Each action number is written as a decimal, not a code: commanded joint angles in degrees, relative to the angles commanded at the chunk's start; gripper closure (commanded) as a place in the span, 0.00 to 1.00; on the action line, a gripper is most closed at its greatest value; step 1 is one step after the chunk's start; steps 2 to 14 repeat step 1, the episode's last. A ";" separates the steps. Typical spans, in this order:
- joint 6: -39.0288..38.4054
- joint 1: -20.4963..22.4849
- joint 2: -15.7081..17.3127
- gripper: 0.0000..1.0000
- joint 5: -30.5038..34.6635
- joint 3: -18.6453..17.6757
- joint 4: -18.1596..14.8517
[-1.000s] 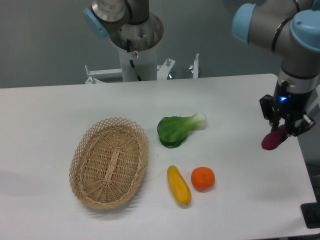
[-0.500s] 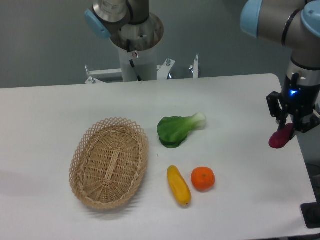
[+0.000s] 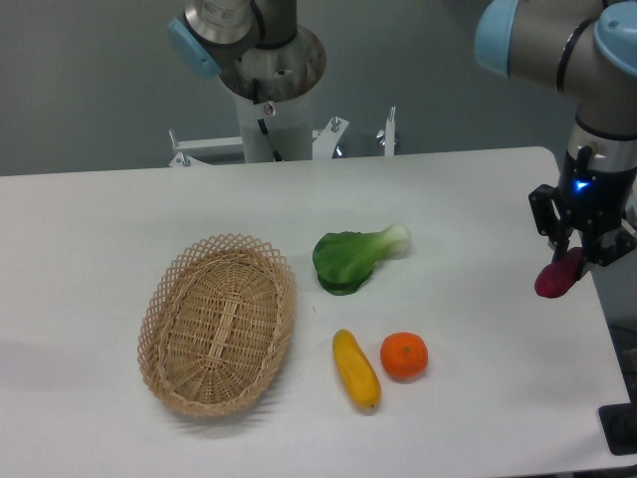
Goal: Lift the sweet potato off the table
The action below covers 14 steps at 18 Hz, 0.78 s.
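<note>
Sweet potato [image 3: 558, 277]: dark magenta, oblong, tilted with its upper end caught between the fingers of the gripper [image 3: 579, 251] and its lower end hanging toward the left. It was located at the far right of the scene, over the right edge of the tabletop [image 3: 478, 199]; its lower tip hung clear of the surface.

Gripper: black, two-fingered, pointing down, pinching the upper end of the sweet potato. A small blue light showed on the wrist just above it. The arm's grey links and light blue joint caps rose out of the top right corner.

Tabletop: white, flat, with a rounded far right corner.

Leafy green vegetable [image 3: 353, 257]: dark green leaves with a pale stalk pointing right, lying near the middle of the tabletop, well apart from the sweet potato.

Yellow vegetable [image 3: 356, 369]: oblong, lying nearer the front edge, below the green vegetable.

Orange fruit [image 3: 404, 356]: round, just beside the yellow vegetable on its right.

Wicker basket [image 3: 159, 299]: oval, woven, open-edged, lying left of the vegetables.

Robot base [image 3: 269, 80]: grey column with a light blue cap, standing beyond the far edge of the tabletop.
</note>
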 joint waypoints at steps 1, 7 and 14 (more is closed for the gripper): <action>0.00 -0.09 0.00 0.76 0.00 -0.09 0.00; 0.00 -0.09 0.00 0.76 0.00 -0.09 0.00; 0.00 -0.09 0.00 0.76 0.00 -0.09 0.00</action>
